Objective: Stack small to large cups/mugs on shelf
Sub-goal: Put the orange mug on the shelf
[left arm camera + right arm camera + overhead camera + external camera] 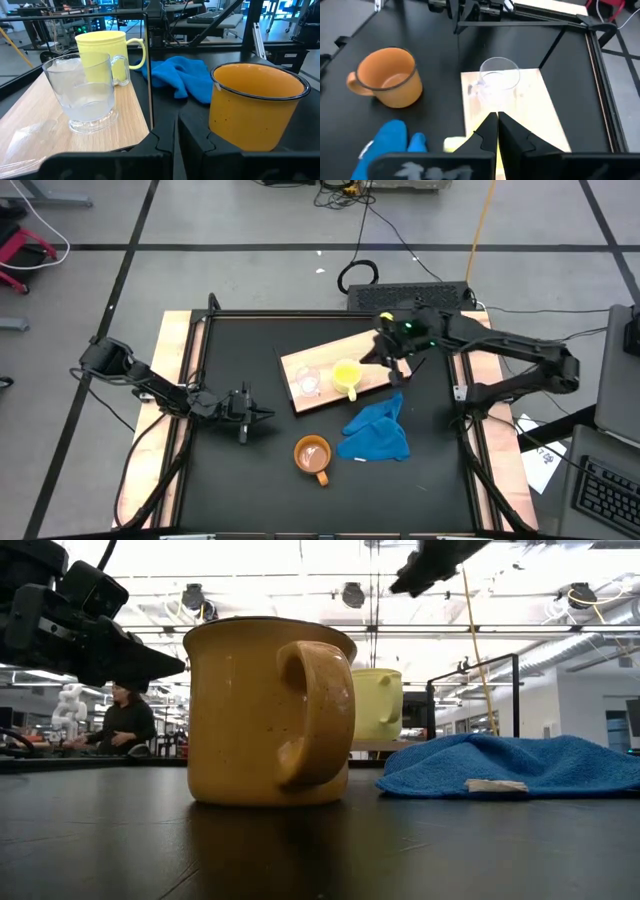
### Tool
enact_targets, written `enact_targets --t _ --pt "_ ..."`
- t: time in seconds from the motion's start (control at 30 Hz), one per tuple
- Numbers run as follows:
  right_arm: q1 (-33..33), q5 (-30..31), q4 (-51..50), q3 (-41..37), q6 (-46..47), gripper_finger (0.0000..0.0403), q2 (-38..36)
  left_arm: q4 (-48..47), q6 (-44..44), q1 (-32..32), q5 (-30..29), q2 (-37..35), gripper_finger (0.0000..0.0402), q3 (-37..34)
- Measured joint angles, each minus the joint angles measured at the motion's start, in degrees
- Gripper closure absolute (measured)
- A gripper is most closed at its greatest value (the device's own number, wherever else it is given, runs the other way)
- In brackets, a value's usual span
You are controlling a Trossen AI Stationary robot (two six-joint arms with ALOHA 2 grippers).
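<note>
The wooden board [335, 360] lies flat on the black tabletop, slanted. The clear glass cup [307, 383] and the yellow mug [346, 377] stand upright on it, side by side. The orange mug [313, 457] stands upright on the tabletop nearer the near edge, with its handle [318, 710] toward that edge. My left gripper [262, 415] is shut and low over the table, left of the board, pointing at the cups [85, 92]. My right gripper [396, 372] is shut and hovers above the board's right end, just over the yellow mug [452, 144], touching nothing.
A crumpled blue cloth [378, 430] lies on the table right of the orange mug and near the board's near edge. Black frame rails [200, 380] border the table. A person [125, 720] sits in the room far behind.
</note>
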Motion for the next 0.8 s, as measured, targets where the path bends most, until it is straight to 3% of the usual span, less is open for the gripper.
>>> enact_targets --t 0.17,0.43,0.8 --pt "0.0 0.0 2.8 -11.7 2.9 0.0402 -10.2 -0.3 0.1 0.0 0.0 0.0 0.0376 0.0" --pt "0.2 0.0 18.4 -32.1 15.7 0.0403 -27.0 -0.5 1.3 0.0 0.0 0.0 0.0376 0.0" --pt "0.7 0.4 30.2 -49.5 25.3 0.0403 -41.3 -0.4 1.7 0.0 -0.1 0.0 0.0376 0.0"
